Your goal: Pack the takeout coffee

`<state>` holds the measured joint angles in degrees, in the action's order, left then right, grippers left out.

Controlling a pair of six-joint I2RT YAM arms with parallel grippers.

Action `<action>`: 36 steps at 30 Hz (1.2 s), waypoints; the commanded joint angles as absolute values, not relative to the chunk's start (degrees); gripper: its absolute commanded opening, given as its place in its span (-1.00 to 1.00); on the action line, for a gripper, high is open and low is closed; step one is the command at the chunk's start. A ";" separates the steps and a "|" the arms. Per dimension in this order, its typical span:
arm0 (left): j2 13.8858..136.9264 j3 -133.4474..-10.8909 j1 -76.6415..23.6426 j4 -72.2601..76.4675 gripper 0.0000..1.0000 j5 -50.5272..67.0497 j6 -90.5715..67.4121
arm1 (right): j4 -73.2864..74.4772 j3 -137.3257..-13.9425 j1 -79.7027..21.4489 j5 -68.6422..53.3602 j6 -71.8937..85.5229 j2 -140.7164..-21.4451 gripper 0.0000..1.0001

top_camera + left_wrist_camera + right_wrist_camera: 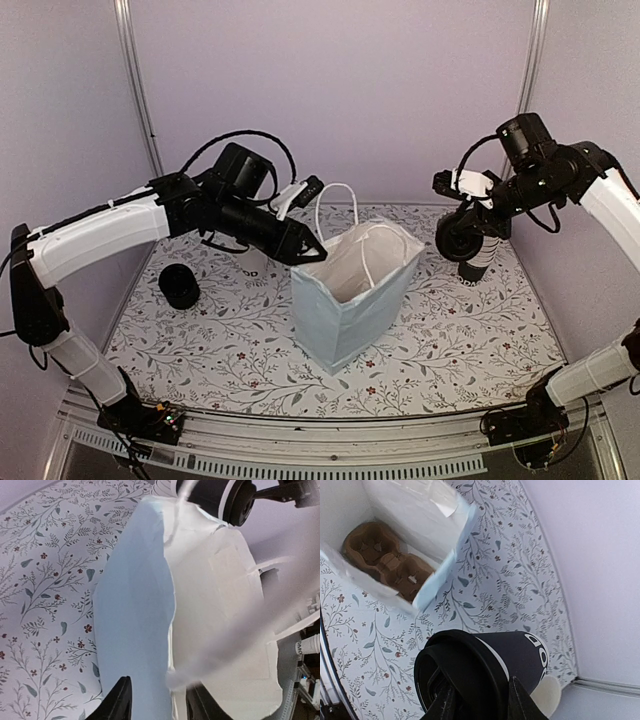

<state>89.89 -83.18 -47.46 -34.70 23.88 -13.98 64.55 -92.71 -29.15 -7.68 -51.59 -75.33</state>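
A lidded black takeout coffee cup [520, 655] with white lettering hangs tilted above the table, and my right gripper [480, 702] is shut on its lid rim. From above, this cup [462, 240] and the right gripper [470, 226] are to the right of the pale blue paper bag [345, 310]. The brown two-hole carrier [385, 560] lies at the bottom of the bag [445, 565]. Another black cup [180, 285] stands on the table at the left. My left gripper [308, 250] is at the bag's left rim. It [159, 705] is open, with the bag wall [135, 620] passing between its fingers.
The bag stands open in the middle of the floral-patterned table [440, 340], its white handles [335, 195] sticking up. One blurred handle [245, 630] crosses the left wrist view. Pale walls and metal posts [135, 90] close in the back and sides.
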 commanded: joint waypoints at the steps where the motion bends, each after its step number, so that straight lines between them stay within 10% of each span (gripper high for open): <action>1: 87.35 -86.10 -46.77 -35.78 -0.10 15.00 -13.40 | 66.05 -88.08 -22.32 -19.94 -49.22 -78.65 -0.60; 23: 75.85 -77.97 -56.42 -33.24 0.18 -5.31 -17.34 | 76.67 -80.70 -10.42 -43.02 -48.01 -101.36 -0.60; 36: 76.20 -76.89 -56.14 -33.24 0.18 -4.43 -17.98 | 76.38 -84.61 -9.73 -41.22 -47.11 -100.86 0.35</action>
<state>76.16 -77.19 -56.36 -33.12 -4.12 -17.41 75.59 -81.36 -10.04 -41.87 -47.13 -103.24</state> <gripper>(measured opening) 0.591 0.650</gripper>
